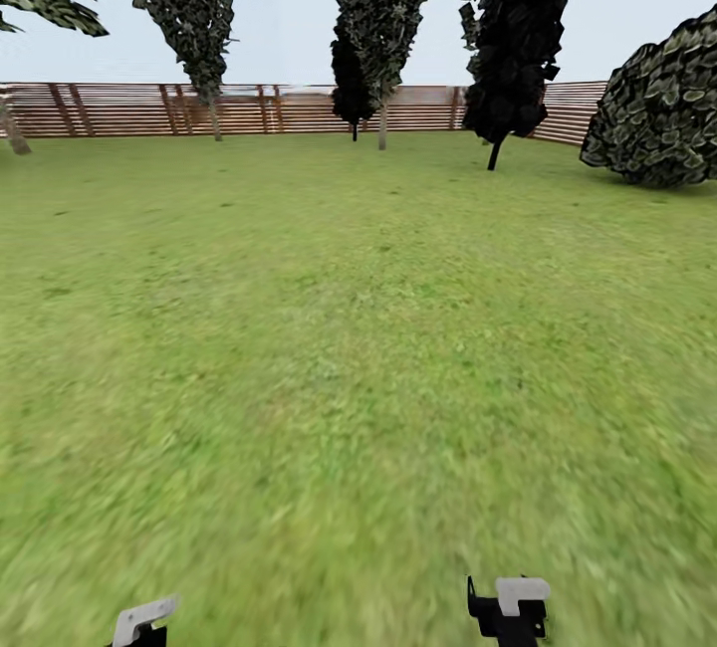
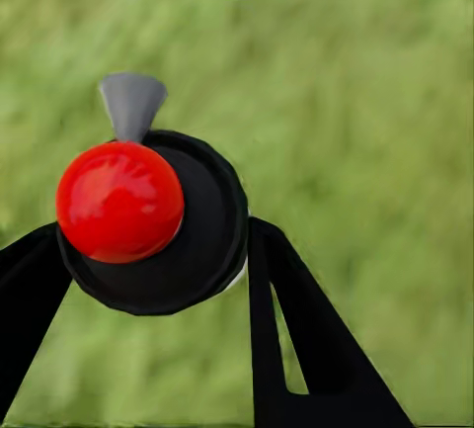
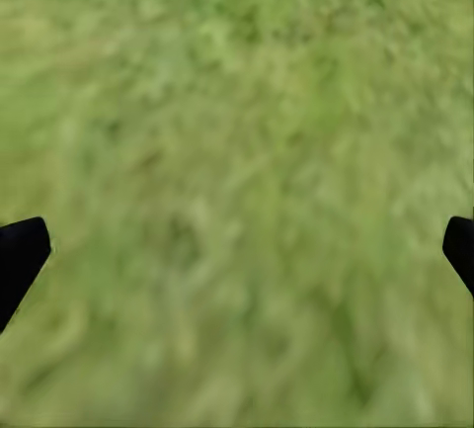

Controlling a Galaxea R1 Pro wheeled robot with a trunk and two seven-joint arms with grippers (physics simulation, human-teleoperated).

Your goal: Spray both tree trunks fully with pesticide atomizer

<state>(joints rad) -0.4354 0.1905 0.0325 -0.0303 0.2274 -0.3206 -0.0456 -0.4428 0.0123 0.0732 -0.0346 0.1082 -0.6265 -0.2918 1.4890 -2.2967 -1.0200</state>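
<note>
Left tool (image 2: pixel 148 280) grips pesticide atomizer (image 2: pixel 153 220), no label

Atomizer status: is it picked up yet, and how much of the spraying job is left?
Done: the pesticide atomizer, black with a red knob, sits between the left gripper fingers, so pickup looks finished. In hand: the head view faces open lawn with the fence and thin-stemmed trees far off. The right gripper is open over grass. Left: no thick trunk or white specks visible, so both trees remain.
</note>
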